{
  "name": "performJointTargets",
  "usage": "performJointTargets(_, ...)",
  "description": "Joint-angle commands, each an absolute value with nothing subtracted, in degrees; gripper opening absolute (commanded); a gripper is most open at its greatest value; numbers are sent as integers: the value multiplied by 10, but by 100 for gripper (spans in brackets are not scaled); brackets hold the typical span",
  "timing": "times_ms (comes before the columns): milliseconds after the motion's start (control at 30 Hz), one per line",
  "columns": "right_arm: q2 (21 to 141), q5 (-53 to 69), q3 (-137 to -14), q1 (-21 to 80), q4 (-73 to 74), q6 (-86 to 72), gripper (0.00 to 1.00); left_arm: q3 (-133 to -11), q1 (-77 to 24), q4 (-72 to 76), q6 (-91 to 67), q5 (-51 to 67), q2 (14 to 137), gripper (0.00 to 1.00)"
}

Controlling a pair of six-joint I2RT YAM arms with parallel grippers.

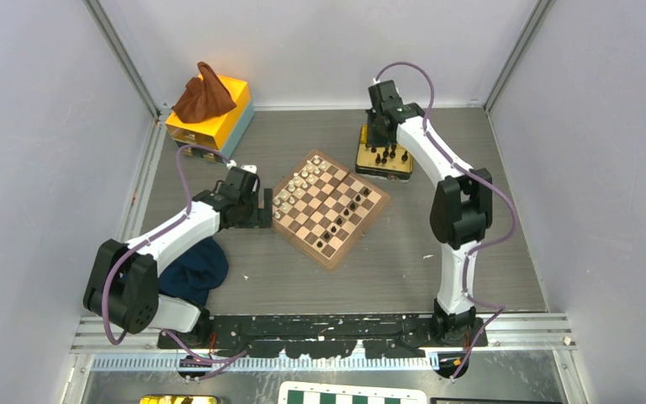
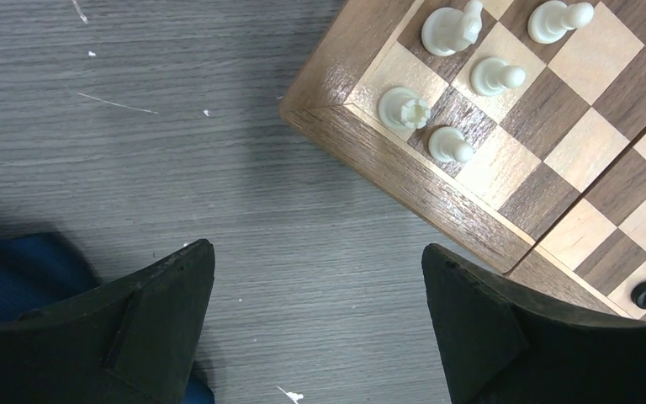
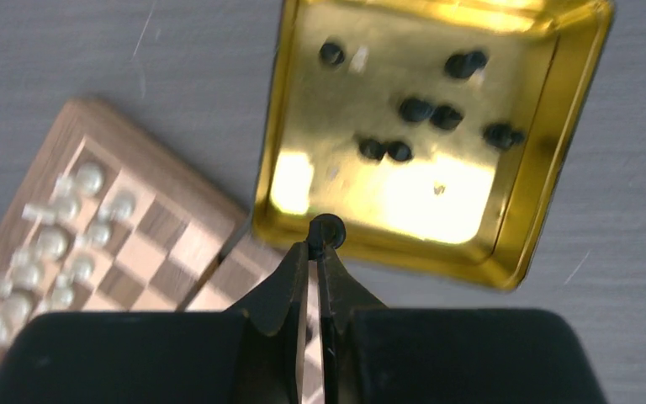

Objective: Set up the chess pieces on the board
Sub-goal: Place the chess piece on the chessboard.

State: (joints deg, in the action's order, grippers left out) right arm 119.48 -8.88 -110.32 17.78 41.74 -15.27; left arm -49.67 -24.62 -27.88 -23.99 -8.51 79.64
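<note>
On the grey desk [image 1: 404, 261], turned like a diamond: a small wooden board [image 1: 330, 206] with dark brown and tan squares and a brown rim. Sits between the two arms, closer to the left one. Carries two rows of cream pieces [image 1: 294, 187] along its upper-left side and, on the opposite half, a single row of black pieces [image 1: 342, 220], tiny and dark. More of the same black kind in a gold tray [image 1: 384, 164] just beside the board's far right edge, several of them loose on its shiny floor.

Right gripper [image 3: 318, 251]: closed on one black piece, a small round knob pinched at the very fingertips, seen over the tray's near rim. Left gripper [image 2: 315, 286]: wide open, hanging over bare desk just off a corner of the board, with a blue cloth [image 2: 17, 269] at its left.

Hard to read: the kind of each black piece, too small from above and blurred in the right wrist view. Board out of focus there too, and cut by the frame edge. In the left wrist view, only one corner of the board, five cream pieces and part of a single black piece at the right edge, beside a finger. From above, right fingertips hidden under the wrist. Height of the held piece above the tray: cannot tell.
</note>
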Motion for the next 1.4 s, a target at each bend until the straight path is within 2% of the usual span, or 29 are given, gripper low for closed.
performJointTargets(0, 1088, -82, -1016, 215, 391, -151, 1, -512, -243, -262, -251, -71, 782, 93)
performJointTargets(233, 967, -90, -861, 275, 362, -184, 1, -510, -243, -257, -256, -59, 782, 93)
performJointTargets(567, 886, -109, -717, 314, 333, -220, 1, -506, -244, -255, -258, -47, 782, 92)
performJointTargets(1000, 873, -114, -625, 314, 230, -212, 1, -504, -245, -257, -259, -51, 782, 91)
performJointTargets(1367, 882, -144, -601, 314, 167, -189, 1, -503, -245, -259, -258, -54, 790, 90)
